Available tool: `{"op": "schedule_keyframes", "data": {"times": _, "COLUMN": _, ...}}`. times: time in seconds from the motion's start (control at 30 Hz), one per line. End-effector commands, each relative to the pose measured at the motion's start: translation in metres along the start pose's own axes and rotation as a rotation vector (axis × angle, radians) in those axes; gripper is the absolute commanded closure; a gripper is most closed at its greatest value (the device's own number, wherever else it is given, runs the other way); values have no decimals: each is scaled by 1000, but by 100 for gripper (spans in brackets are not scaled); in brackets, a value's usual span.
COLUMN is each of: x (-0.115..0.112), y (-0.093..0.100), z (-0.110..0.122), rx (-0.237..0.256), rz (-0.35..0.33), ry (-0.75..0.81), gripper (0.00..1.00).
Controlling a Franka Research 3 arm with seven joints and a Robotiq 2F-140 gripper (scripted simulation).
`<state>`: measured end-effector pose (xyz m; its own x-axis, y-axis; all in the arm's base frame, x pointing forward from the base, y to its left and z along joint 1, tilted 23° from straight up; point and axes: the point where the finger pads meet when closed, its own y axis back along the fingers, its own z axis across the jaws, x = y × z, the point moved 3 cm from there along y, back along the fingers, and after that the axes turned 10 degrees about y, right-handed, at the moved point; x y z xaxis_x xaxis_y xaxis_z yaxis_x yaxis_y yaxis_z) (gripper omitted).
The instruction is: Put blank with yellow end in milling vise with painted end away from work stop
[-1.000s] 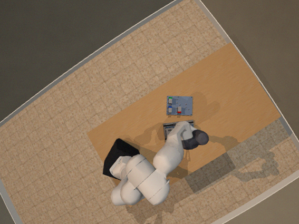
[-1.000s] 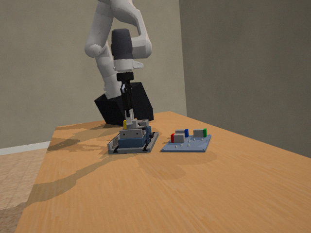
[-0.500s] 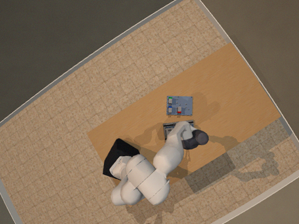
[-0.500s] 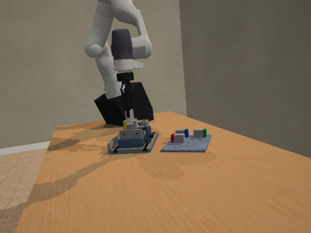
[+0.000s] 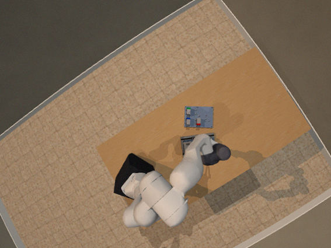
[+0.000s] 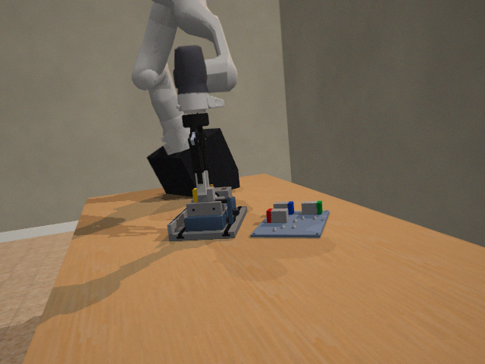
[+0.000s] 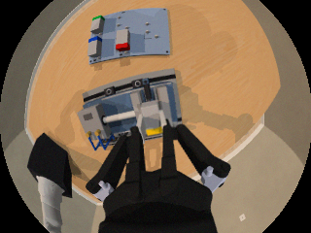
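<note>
yellow-ended blank point(image 6: 205, 196) point(image 7: 150, 109), boxy, matte grey, gripped by hand point(image 6: 202, 183) point(image 7: 152, 117)

Wht rounded arm point(image 5: 186, 175) point(image 6: 156, 42), blk fingers w/ pale tips.

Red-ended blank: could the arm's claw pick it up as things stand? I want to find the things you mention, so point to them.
Probably not yet: the claw point(image 6: 202, 176) point(image 7: 152, 117) is shut on the yellow-ended blank point(image 6: 195, 195) point(image 7: 154, 131), though nothing seems to cover the red-ended one point(image 5: 198, 121) point(image 6: 279, 215) point(image 7: 122, 39).
</note>
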<state>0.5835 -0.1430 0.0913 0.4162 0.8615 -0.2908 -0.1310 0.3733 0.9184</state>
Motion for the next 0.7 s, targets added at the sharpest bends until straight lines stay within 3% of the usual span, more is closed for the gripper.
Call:
{"op": "schedule_keyframes", "data": {"times": 0.0, "x": -1, "y": 0, "z": 1, "rx": -3, "rz": -1, "ry": 2, "gripper": 100}}
{"op": "schedule_keyframes", "data": {"times": 0.67, "x": 0, "y": -1, "z": 0, "rx": -1, "rz": 0, "ry": 1, "gripper": 100}}
